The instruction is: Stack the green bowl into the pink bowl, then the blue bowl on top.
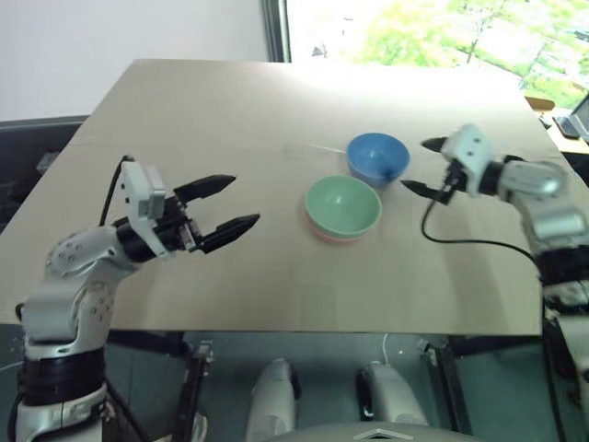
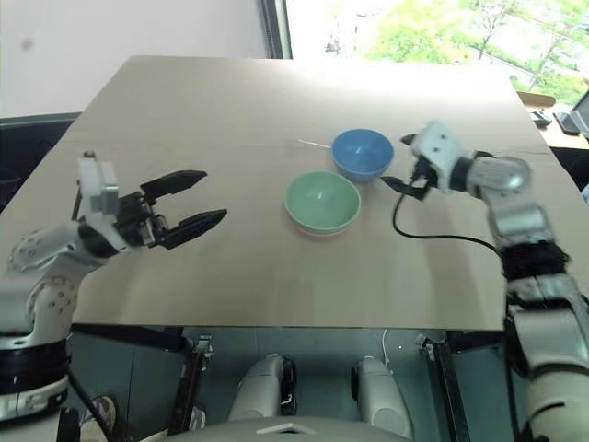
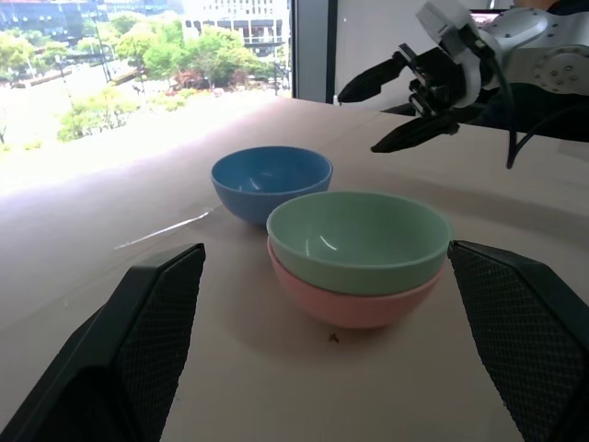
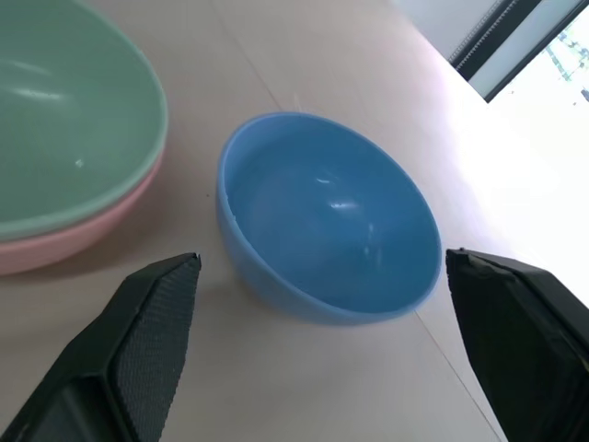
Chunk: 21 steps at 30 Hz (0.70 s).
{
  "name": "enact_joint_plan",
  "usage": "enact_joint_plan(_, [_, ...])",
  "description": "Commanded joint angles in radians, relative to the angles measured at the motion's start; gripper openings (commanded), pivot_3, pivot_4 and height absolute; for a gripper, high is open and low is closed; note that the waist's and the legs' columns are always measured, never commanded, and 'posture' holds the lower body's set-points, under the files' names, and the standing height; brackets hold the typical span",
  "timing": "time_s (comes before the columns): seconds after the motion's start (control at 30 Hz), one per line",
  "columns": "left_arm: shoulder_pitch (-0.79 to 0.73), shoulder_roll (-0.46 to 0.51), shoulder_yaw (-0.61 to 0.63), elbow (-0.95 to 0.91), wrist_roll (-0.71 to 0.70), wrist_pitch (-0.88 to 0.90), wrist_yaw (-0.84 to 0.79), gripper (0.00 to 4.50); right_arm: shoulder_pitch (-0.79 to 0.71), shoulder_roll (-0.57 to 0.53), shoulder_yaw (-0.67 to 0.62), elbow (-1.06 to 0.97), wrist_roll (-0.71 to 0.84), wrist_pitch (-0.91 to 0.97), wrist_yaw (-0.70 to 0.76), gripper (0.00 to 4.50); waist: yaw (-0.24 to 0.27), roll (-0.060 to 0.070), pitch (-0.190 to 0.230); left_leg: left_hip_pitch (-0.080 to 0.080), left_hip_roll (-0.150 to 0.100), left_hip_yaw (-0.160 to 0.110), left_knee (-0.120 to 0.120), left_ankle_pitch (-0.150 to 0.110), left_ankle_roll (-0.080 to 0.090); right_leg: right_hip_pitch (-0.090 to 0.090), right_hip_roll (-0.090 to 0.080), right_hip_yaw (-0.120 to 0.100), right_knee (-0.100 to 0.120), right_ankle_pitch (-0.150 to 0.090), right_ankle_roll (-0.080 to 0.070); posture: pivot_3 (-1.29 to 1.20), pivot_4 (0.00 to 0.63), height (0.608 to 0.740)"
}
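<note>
On the worktop (image 1: 230,120), the green bowl (image 1: 342,204) sits nested in the pink bowl (image 3: 354,304). At their 1 o'clock stands the blue bowl (image 1: 377,157), with the right end effector (image 1: 423,166) just at its 3 o'clock, fingers apart and empty. At the stack's 9 o'clock, well apart, the left end effector (image 1: 228,207) also gapes, empty.

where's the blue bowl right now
In the left eye view the blue bowl stands on the table right of centre, just behind the green bowl, with the open right gripper beside it.
</note>
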Motion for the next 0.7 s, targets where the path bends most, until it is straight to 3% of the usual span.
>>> enact_joint_plan(0.03, [0.036, 0.002, 0.040, -0.090, -0.031, 0.008, 0.043, 4.46, -0.078, 0.029, 0.058, 0.193, -0.111, -0.195, -0.023, 4.50, 0.004, 0.000, 0.000, 0.000, 0.000, 0.000, -0.001, 0.000, 0.000, 0.000, 0.000, 0.000, 0.000, 0.000, 0.000, 0.00, 0.150, 0.740])
enact_joint_plan(0.23, [0.085, 0.000, 0.057, -0.140, -0.025, -0.013, 0.092, 4.46, -0.178, 0.084, 0.113, 0.441, -0.242, -0.356, -0.149, 4.50, -0.002, 0.000, 0.000, 0.001, 0.000, 0.002, -0.001, 0.000, 0.000, 0.000, -0.001, 0.001, 0.001, 0.000, 0.000, 0.00, 0.150, 0.740])
enact_joint_plan(0.33, [0.093, 0.003, 0.064, -0.149, -0.029, -0.016, 0.103, 4.50, -0.205, 0.100, 0.116, 0.505, -0.274, -0.391, -0.192, 3.90, -0.007, 0.000, 0.000, 0.002, 0.000, 0.002, -0.002, 0.000, -0.001, 0.000, 0.000, 0.001, 0.002, 0.000, 0.000, 0.00, 0.150, 0.740])
enact_joint_plan(0.43, [0.099, 0.005, 0.069, -0.161, -0.022, -0.021, 0.117, 4.50, -0.223, 0.112, 0.119, 0.542, -0.303, -0.430, -0.242, 2.77, -0.018, 0.000, 0.000, 0.002, 0.000, 0.001, -0.002, 0.000, -0.001, 0.000, 0.000, 0.001, 0.001, 0.000, 0.000, 0.00, 0.150, 0.740])
enact_joint_plan(0.47, [0.097, 0.006, 0.067, -0.162, -0.015, -0.025, 0.123, 4.50, -0.228, 0.116, 0.118, 0.552, -0.311, -0.441, -0.257, 2.16, -0.020, 0.000, 0.000, 0.002, 0.000, 0.002, -0.002, 0.000, -0.001, 0.000, -0.001, 0.001, 0.001, 0.000, 0.000, 0.00, 0.150, 0.740])
enact_joint_plan(0.63, [0.072, 0.010, 0.050, -0.142, 0.005, -0.037, 0.146, 4.50, -0.238, 0.129, 0.104, 0.567, -0.321, -0.484, -0.276, 0.29, -0.025, 0.001, 0.000, 0.002, 0.000, 0.002, -0.002, 0.000, -0.001, 0.000, -0.001, 0.001, 0.002, 0.000, 0.000, 0.00, 0.150, 0.740])
enact_joint_plan(0.7, [0.066, 0.009, 0.044, -0.132, 0.014, -0.044, 0.147, 4.50, -0.234, 0.136, 0.043, 0.544, -0.237, -0.487, -0.203, 0.04, -0.025, 0.001, 0.000, 0.002, 0.000, 0.002, -0.002, 0.000, -0.001, 0.000, -0.001, 0.001, 0.001, 0.000, 0.000, 0.00, 0.150, 0.740])
